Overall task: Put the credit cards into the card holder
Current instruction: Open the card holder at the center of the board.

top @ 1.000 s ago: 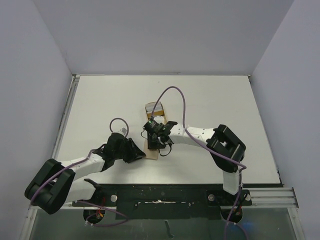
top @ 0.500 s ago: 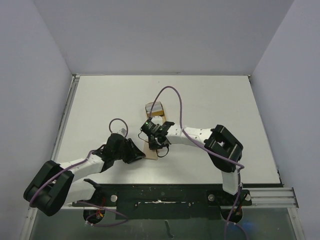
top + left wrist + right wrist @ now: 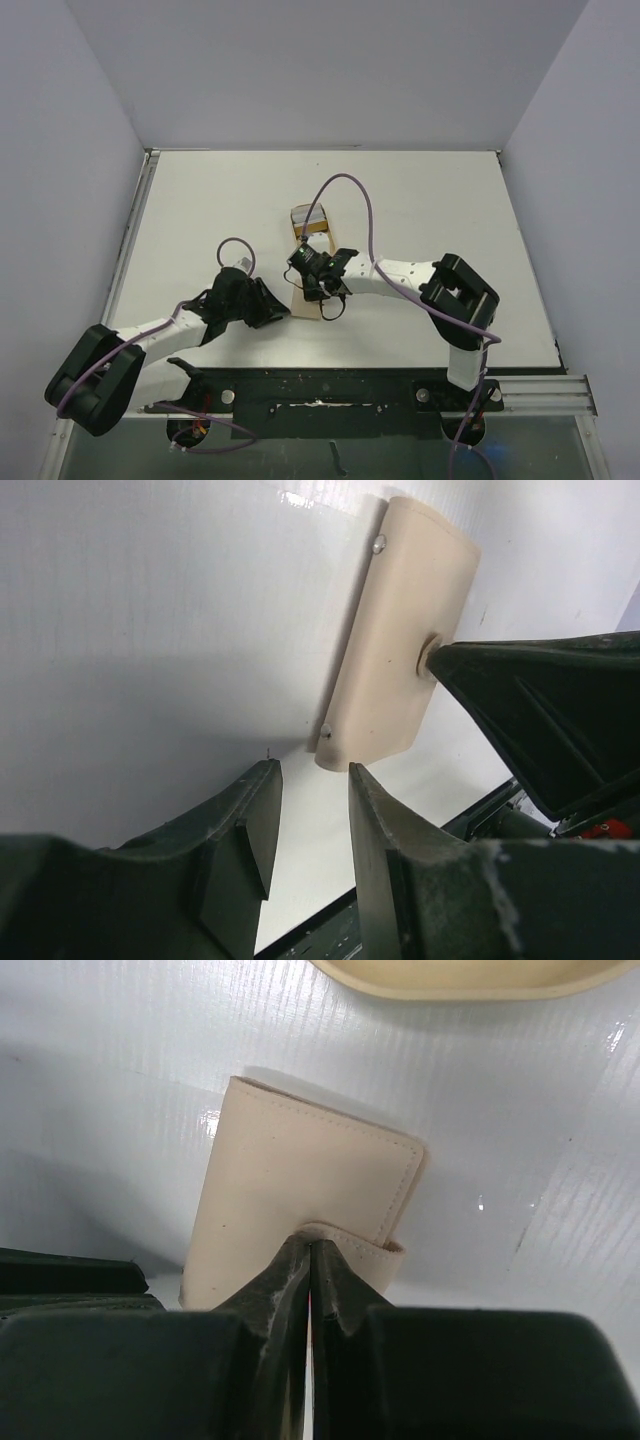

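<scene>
My right end effector (image 3: 311, 1248) has just pinched shut on the strap tab (image 3: 368, 1244) of the card holder (image 3: 300, 1185), which lies mid-frame on the bench (image 3: 120, 1080); opening it looks next. My left end effector (image 3: 314, 780) waits half-open, empty, beside it.

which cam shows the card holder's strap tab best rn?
Right wrist: the strap tab of the card holder sits mid-frame, pinched in the shut right pincer. Left wrist shows the holder's flat face, with the tab's curled edge showing at that pincer's tip. Top external shows only a tan sliver between the arms.
</scene>
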Robot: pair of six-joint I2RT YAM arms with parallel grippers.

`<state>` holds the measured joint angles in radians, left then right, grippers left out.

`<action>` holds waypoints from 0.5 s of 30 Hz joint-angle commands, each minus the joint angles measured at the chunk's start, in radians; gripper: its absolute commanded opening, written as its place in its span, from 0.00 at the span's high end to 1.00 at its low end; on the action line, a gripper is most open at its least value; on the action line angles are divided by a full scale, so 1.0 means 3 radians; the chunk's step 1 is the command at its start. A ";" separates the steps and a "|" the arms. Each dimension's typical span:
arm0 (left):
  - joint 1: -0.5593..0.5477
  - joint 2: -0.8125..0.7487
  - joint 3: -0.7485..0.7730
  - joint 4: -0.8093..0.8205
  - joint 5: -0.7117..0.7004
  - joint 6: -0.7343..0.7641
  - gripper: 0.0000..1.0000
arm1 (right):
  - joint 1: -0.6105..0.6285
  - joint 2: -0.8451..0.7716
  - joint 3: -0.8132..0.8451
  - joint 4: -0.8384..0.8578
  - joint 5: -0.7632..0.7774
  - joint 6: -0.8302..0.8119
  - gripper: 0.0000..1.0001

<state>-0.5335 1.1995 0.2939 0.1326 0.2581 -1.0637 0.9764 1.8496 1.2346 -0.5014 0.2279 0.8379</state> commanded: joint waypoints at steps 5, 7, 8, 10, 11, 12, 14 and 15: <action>0.0022 -0.0335 0.0058 -0.0201 -0.0157 -0.0038 0.67 | 0.0059 -0.0106 0.0241 -0.0330 0.0228 -0.0027 0.84; 0.0024 -0.0419 0.0062 -0.0258 -0.0205 -0.0039 0.67 | 0.0068 -0.0070 0.0289 -0.0398 0.0236 0.0008 0.79; 0.0024 -0.0431 0.0060 -0.0280 -0.0219 -0.0039 0.67 | 0.0068 -0.0051 0.0303 -0.0427 0.0242 0.0032 0.76; 0.0027 -0.0460 0.0054 -0.0312 -0.0240 -0.0039 0.67 | 0.0078 -0.0023 0.0326 -0.0470 0.0282 0.0070 0.72; 0.0029 -0.0472 0.0049 -0.0316 -0.0244 -0.0039 0.67 | 0.0082 -0.0007 0.0335 -0.0482 0.0309 0.0084 0.70; 0.0029 -0.0475 0.0044 -0.0319 -0.0254 -0.0039 0.67 | 0.0083 0.0010 0.0344 -0.0490 0.0318 0.0097 0.68; 0.0032 -0.0484 0.0026 -0.0319 -0.0262 -0.0039 0.67 | 0.0086 0.0044 0.0360 -0.0499 0.0310 0.0106 0.66; 0.0030 -0.0486 0.0027 -0.0319 -0.0268 -0.0039 0.67 | 0.0093 0.0059 0.0373 -0.0496 0.0303 0.0110 0.64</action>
<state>-0.5327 1.0737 0.2939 0.0360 0.2012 -1.0706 0.9958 1.8473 1.3010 -0.6277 0.2806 0.8501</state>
